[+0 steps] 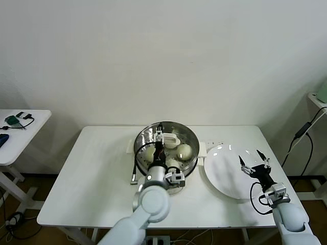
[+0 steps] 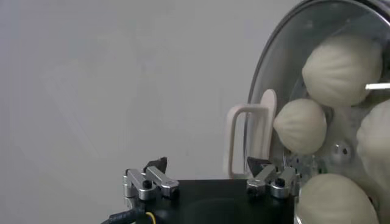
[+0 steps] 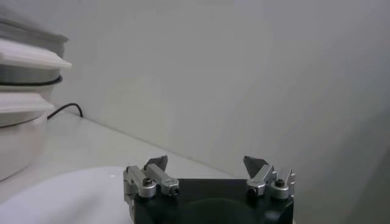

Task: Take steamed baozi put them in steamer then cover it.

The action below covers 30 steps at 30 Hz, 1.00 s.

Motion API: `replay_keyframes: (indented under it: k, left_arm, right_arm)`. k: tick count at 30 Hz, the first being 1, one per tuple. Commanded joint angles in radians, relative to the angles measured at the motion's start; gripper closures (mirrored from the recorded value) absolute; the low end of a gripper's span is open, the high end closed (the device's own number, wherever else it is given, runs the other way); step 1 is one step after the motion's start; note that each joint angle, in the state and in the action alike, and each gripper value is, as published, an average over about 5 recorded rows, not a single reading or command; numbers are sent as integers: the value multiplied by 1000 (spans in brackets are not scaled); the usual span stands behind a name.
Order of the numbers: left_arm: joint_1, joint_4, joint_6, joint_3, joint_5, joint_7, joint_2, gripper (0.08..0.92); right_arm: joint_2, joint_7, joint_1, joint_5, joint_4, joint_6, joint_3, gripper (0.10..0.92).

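Your left gripper point(image 1: 164, 137) hangs above the steamer point(image 1: 166, 148), fingers spread wide and holding nothing; in the left wrist view one fingertip point(image 2: 261, 165) sits just beside the white handle of the cover point(image 2: 268, 115). That glass cover lies on the steamer, and the steamed baozi point(image 1: 184, 150) show through it, grouped inside the basket. The steamer stands at the middle of the white table point(image 1: 92, 173), toward its back edge. Just to the steamer's right lies a flat white plate point(image 1: 225, 171). Your right gripper point(image 1: 254, 161) hovers over that plate's far side from the steamer, fingers wide and empty. Bare tabletop lies left of the steamer.
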Motion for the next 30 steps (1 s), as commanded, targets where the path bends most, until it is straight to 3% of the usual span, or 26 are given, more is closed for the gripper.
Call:
replay_keyframes:
  k: [1, 7, 10, 15, 20, 25, 30]
  left_arm:
    - [113, -175, 30, -47, -36, -12, 61, 180]
    - [231, -294, 12, -122, -122, -71, 125, 177]
    - [287, -350, -33, -205, -220, -145, 151, 177]
    - [407, -377, -256, -414, -466, -336, 148, 177]
    - [565, -380, -501, -676, -838, -477, 83, 177]
    - [673, -373, -674, -878, -1185, -476, 47, 177]
    - [699, -336, -728, -985, -1468, -456, -3, 177]
  right_arm:
    - [-3, 19, -5, -18, 24, -51, 3, 203]
    - [4, 31, -7, -3, 46, -68, 1, 203]
    - [3, 33, -11, -2, 61, -71, -2, 203]
    - [0, 34, -21, 0, 88, -74, 5, 203]
    - [-1, 28, -30, 5, 107, -83, 18, 203]
    - [20, 19, -37, 9, 124, -84, 22, 203]
    - [42, 15, -63, 29, 161, -88, 16, 203]
